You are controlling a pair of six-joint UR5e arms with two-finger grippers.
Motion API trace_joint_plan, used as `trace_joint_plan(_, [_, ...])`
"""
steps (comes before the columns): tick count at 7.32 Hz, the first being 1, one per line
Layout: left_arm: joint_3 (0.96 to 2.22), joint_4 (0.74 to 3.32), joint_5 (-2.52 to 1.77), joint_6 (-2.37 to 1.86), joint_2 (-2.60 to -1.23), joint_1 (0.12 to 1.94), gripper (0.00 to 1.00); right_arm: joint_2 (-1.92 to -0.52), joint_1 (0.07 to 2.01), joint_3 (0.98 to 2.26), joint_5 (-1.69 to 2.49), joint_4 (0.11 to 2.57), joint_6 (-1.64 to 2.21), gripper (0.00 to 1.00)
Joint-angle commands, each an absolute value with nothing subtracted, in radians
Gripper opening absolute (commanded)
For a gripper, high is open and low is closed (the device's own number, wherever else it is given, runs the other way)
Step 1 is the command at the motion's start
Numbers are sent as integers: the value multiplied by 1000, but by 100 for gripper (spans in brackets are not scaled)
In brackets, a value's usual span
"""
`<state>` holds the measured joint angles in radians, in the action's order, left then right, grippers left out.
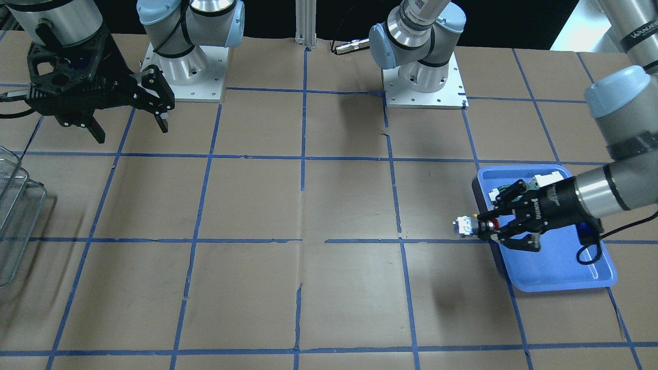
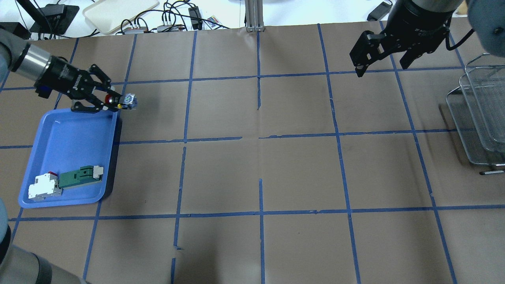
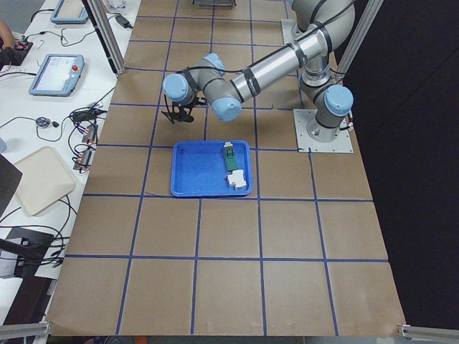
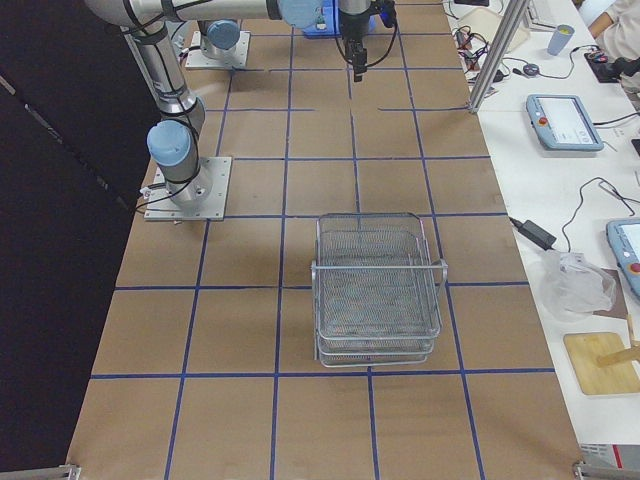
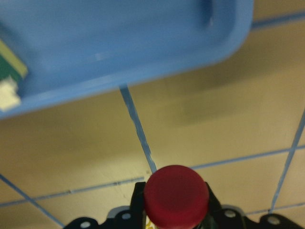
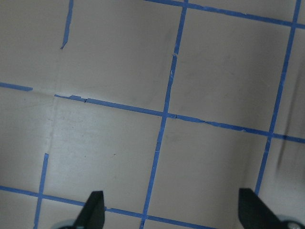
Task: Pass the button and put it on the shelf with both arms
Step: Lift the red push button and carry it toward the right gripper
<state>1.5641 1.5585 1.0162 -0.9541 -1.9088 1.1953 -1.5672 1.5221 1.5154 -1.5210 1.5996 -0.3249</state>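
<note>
First, on the robot's left side of the tabletop (image 2: 300,173), we find the blue tray (image 2: 67,130). A flat green-and-white component (image 2: 79,177) and a white block (image 2: 43,187) lie touching each other in the tray's corner nearest the robot.

Farther out, at the tray's far edge, the left hand (image 2: 114,101) is clenched on the button (image 2: 124,100). We see it pinching the black body. The red cap faces back toward the wrist camera, and the blue-white block points past the fingertips toward the middle of the tabletop. The button is held in the air, clear of both tray and tabletop, just beyond the tray's corner.

Farthest out, on the robot's right, the right hand (image 2: 382,68) hangs above the tabletop, released, with its fingers (image 6: 93,210) spread wide. It is well apart from the button. The shelf (image 2: 479,118) stands at the right end of the tabletop, near that hand but not touching it.
</note>
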Motion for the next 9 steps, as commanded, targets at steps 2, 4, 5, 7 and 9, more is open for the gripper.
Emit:
trace_joint_plan(2, [1555, 1531, 940, -1329, -1852, 1475, 0, -1588, 1506, 1516, -1453, 1556, -834, 100])
trace_joint_plan(4, [1575, 1359, 940, -1524, -1847, 1619, 0, -1588, 1506, 1516, -1445, 1543, -992, 100])
trace_joint_plan(5, [1578, 1257, 939, -1596, -1853, 1670, 0, -1586, 1508, 1522, -1440, 1519, -1078, 100])
trace_joint_plan(7, [1578, 1216, 933, -1634, -1855, 1736, 0, -1588, 1506, 1534, -1311, 1441, -1301, 100])
trace_joint_plan(9, [1592, 1180, 853, -1641, -1848, 1764, 0, -1579, 1508, 1537, -1284, 1437, -1603, 100])
